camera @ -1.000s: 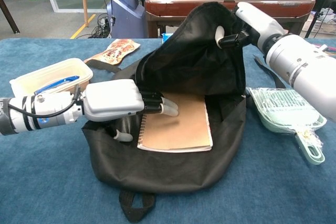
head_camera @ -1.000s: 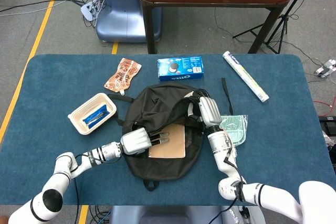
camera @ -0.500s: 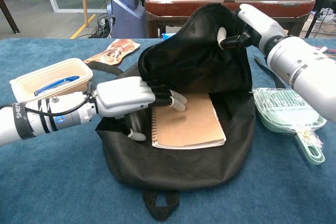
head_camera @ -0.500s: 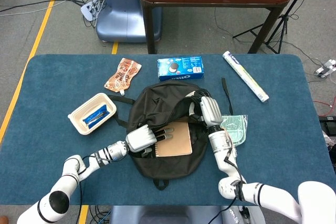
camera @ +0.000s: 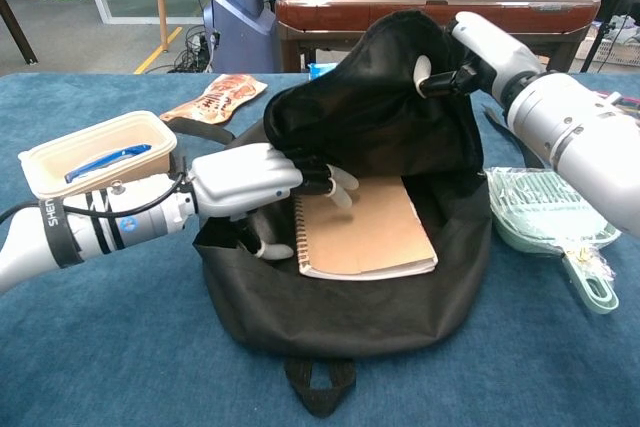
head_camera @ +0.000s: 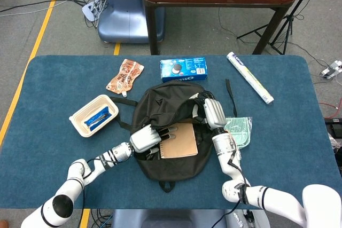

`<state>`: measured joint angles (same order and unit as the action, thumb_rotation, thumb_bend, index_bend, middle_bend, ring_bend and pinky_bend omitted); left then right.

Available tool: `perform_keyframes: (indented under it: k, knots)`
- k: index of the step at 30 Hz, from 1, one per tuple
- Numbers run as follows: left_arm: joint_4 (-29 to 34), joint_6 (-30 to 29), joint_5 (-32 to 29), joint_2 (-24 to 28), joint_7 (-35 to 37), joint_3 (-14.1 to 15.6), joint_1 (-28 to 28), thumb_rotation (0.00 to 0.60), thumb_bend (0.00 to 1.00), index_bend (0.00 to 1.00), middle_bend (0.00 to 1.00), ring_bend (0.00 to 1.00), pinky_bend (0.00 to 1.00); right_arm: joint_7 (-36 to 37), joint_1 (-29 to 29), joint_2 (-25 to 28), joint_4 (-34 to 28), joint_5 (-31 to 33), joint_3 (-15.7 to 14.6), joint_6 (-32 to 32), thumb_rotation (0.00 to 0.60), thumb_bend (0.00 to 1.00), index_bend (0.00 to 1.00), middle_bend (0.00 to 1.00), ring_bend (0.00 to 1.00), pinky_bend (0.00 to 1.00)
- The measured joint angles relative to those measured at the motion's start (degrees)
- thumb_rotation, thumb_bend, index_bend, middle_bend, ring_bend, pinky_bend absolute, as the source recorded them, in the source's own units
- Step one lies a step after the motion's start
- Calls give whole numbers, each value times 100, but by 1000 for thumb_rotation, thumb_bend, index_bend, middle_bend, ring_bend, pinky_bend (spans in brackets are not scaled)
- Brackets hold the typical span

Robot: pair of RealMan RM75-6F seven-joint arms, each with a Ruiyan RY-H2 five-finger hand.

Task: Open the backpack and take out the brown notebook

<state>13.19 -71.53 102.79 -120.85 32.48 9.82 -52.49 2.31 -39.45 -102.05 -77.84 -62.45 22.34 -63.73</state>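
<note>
One black backpack (head_camera: 160, 111), one brown notebook (head_camera: 180, 141), one blue cookie box (head_camera: 183, 69), one snack pouch (head_camera: 125, 76), one white tray (head_camera: 92, 116), one rolled tube (head_camera: 249, 77), one green dustpan (head_camera: 238, 129), two hands.

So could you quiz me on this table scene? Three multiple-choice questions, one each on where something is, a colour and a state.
1. Where does the brown notebook lie?
A. in the white tray
B. on the open black backpack
C. on the cookie box

2. What colour is the cookie box?
A. blue
B. red
C. yellow

3. What is the right hand doing?
A. resting flat on the table
B. holding the paper-wrapped roll
C. holding up the backpack's flap

Answers: 1 B, the notebook rests on the bag's inner panel, with the left hand on its edge. 2 A, the box is blue in the head view. 3 C, its fingers grip the raised black fabric.
</note>
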Motion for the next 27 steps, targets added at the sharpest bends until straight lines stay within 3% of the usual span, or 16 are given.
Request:
perform_keyframes:
  k: [13,20,23,27]
  knots:
    - [121,-5,-45,-21,-25,25,1,600,463,365,114,0,0,-31,-20,-26,23,67,24,36,600,782,707,373,221,132]
    - [192,27,-198,-76,-168,-106,24,600,541,499,126,0,0,-30,-20,-9,49,89,55,37,600,781,707,372,221,133]
    - [278,10,-237,-79,-168,-140,44,600,546,520,228,16,0,-20,-22,-1,59,113,80,39,600,782,706,372,221,132]
    - [429,-35,-239,-48,-113,-140,51,600,547,556,426,156,0,-11,-34,-7,88,156,104,67,600,781,706,372,221,132]
